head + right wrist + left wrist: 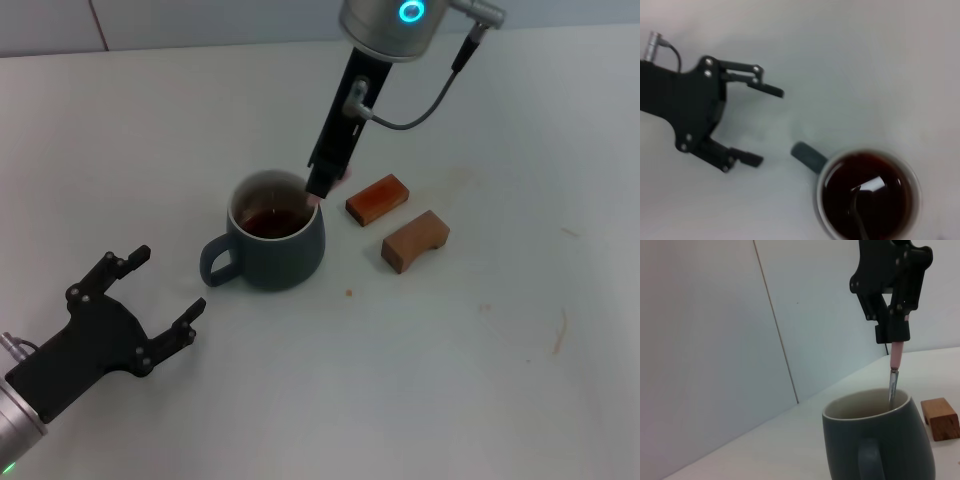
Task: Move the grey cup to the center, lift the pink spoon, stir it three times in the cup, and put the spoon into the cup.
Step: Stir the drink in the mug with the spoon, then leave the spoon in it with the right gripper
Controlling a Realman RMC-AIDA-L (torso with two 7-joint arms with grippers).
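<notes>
The grey cup (275, 240) stands mid-table, handle toward my left gripper, with dark brown liquid inside; it also shows in the left wrist view (880, 440) and the right wrist view (867, 197). My right gripper (318, 187) hangs over the cup's far right rim, shut on the pink spoon (896, 356). The spoon stands upright with its metal end (857, 210) dipped in the liquid. My left gripper (165, 290) is open and empty on the near left, a short way from the cup's handle (215, 262).
Two brown wooden blocks lie right of the cup: a reddish one (378, 198) and a lighter notched one (414, 240). The white table (450, 380) runs to a pale wall at the back.
</notes>
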